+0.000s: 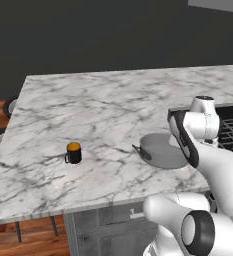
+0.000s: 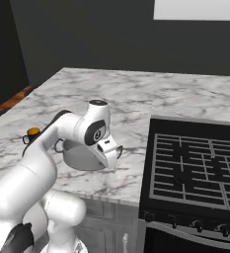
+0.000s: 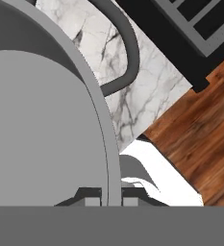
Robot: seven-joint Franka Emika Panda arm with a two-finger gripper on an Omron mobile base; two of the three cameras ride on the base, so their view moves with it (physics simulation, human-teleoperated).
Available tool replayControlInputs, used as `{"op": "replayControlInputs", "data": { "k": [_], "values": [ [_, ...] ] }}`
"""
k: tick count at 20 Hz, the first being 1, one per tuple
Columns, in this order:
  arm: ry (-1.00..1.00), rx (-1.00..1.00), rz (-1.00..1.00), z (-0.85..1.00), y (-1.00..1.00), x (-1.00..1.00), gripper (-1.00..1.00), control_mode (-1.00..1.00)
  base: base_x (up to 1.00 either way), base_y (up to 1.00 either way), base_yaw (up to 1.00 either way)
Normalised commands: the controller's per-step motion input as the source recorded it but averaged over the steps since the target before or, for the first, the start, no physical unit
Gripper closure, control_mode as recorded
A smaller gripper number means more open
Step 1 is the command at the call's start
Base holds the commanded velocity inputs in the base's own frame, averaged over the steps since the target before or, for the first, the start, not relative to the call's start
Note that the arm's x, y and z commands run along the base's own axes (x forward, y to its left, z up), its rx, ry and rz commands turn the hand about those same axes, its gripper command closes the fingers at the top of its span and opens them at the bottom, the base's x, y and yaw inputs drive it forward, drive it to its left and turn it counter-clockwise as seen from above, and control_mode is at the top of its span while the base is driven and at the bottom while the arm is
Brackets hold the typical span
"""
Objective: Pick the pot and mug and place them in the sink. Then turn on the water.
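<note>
At pot rim, claw straddles wall w/ one tip each side. Tips apart, not yet clamped; mug sits well left on surface

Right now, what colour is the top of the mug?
Orange, on a black mug; clearest in the left base view.

- The wide, shallow grey metal pot rests on the white-and-grey marbled tabletop, near its front edge.
- The white robot arm arches over the pot and hides part of it.
- The gripper is at the pot's right rim; whether it is closed there cannot be told.
- The small black mug with an orange top stands left of the pot, apart from it.
- The black stove with grey grates lies right of the pot.
</note>
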Motion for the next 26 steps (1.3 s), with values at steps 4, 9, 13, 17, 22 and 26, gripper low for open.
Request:
{"op": "replayControlInputs", "data": {
  "k": [4, 9, 13, 17, 22, 26],
  "values": [
    [0.0, 0.0, 0.0, 0.1, 0.0, -0.07, 1.0, -1.0, 0.0, 0.0, 0.0],
    [0.0, 0.0, 0.0, 0.0, 0.0, 0.0, 1.0, -1.0, 0.0, 0.0, 0.0],
    [0.0, 0.0, 0.0, 0.0, 0.0, 0.0, 1.0, -1.0, 0.0, 0.0, 0.0],
    [0.0, 0.0, 0.0, 0.0, 0.0, 0.0, 1.0, -1.0, 0.0, 0.0, 0.0],
    [-0.01, 0.0, 0.0, 0.0, 0.0, -0.49, 1.0, -1.0, 0.0, 0.0, 0.0],
    [-0.12, 0.05, 0.0, -0.06, -0.08, -1.0, 1.0, -1.0, 0.0, 0.0, 0.0]
  ]
}}
